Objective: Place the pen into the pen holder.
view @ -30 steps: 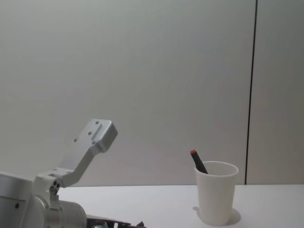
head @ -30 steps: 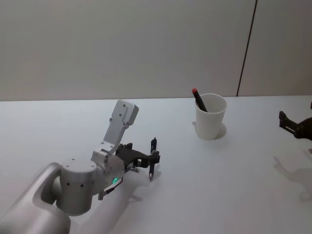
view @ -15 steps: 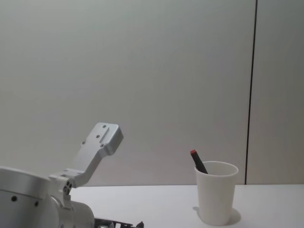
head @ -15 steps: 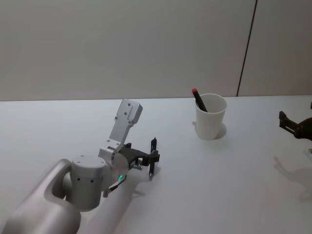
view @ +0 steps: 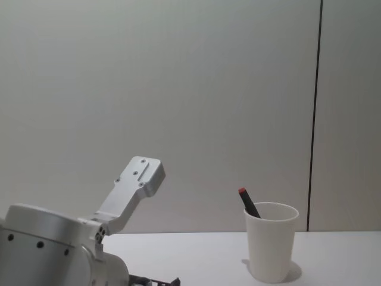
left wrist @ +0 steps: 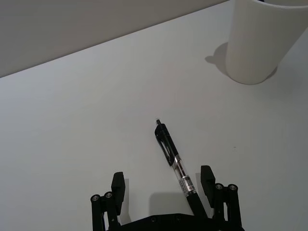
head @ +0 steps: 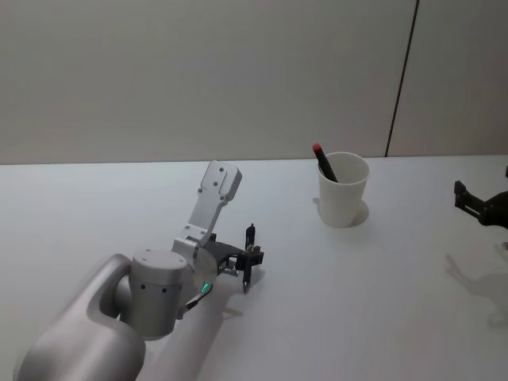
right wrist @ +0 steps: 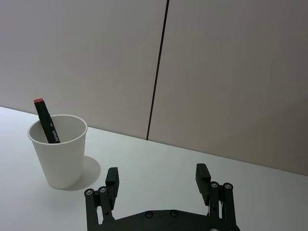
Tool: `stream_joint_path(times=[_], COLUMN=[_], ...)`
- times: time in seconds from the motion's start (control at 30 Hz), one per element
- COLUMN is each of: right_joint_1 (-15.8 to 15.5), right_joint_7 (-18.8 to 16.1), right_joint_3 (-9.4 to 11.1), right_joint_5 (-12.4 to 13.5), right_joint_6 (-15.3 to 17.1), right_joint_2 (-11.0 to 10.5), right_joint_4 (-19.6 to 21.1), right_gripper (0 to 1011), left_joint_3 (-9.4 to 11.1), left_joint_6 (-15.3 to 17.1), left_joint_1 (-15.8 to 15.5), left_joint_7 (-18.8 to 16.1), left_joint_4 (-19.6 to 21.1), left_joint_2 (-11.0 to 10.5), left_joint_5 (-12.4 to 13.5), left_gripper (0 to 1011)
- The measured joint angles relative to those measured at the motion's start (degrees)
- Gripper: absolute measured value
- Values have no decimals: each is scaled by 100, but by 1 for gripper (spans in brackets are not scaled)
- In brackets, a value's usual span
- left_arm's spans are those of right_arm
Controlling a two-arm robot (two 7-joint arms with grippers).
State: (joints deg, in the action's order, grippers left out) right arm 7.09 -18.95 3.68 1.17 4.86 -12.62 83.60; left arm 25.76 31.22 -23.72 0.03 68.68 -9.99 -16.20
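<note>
- The pen holder (head: 343,194) stands upright on the white table (head: 357,302), toward 2 o'clock from the left gripper (head: 248,259) and well apart from it, with bare tabletop between the two.
- The pen (head: 324,164) is inside the pen holder, leaning toward 11 o'clock against the rim, with its red tip above the edge.
- The left gripper sits low over the table with its jaws spread wide and nothing clamped.
- A black click pen (left wrist: 172,155) with a clear barrel section lies flat on the table between the left gripper's fingers, closer to one finger than the other, with one end pointing out toward the back wall.
- The right gripper (right wrist: 157,169) is at 3 o'clock from the pen holder, far off at the table's right side, with its jaws released and empty.
- Behind the table is a plain wall with a thin dark seam (head: 402,79) running down it, at 1 o'clock from the pen holder.
- The pen's lower part is hidden inside the cup.
- The click pen's near end passes out of sight behind the left gripper's base.
- In the head view the right gripper is cut off by the picture's edge.
- In the chest view the left arm's housing covers the 7 o'clock corner, and the left gripper is cut off at the bottom edge.
- There is small white print on the pen's barrel and a label band on the click pen, both too small to read.
</note>
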Motion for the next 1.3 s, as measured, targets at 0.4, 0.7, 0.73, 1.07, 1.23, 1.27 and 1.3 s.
stream_joint_path(times=[0.4, 0.7, 0.73, 1.07, 1.23, 1.27, 1.3], right_joint_1=[0, 0, 0, 0, 0, 0, 0], right_joint_7=[0, 0, 0, 0, 0, 0, 0], right_joint_3=[0, 0, 0, 0, 0, 0, 0], right_joint_5=[0, 0, 0, 0, 0, 0, 0], right_joint_6=[0, 0, 0, 0, 0, 0, 0], right_joint_2=[0, 0, 0, 0, 0, 0, 0], right_joint_4=[0, 0, 0, 0, 0, 0, 0], right_gripper=[1001, 1001, 1002, 1002, 1002, 1002, 1002], left_joint_3=[59, 97, 103, 121, 121, 119, 116], left_joint_6=[230, 390, 418, 533, 546, 546, 546], left_joint_1=[21, 89, 101, 162, 176, 178, 180], left_joint_7=[-88, -136, -145, -175, -176, -176, -175], left_joint_4=[75, 211, 234, 344, 360, 363, 364], left_joint_2=[59, 77, 79, 98, 111, 114, 119], left_joint_5=[90, 123, 125, 129, 123, 116, 108], left_gripper=[1002, 1002, 1003, 1003, 1003, 1003, 1002])
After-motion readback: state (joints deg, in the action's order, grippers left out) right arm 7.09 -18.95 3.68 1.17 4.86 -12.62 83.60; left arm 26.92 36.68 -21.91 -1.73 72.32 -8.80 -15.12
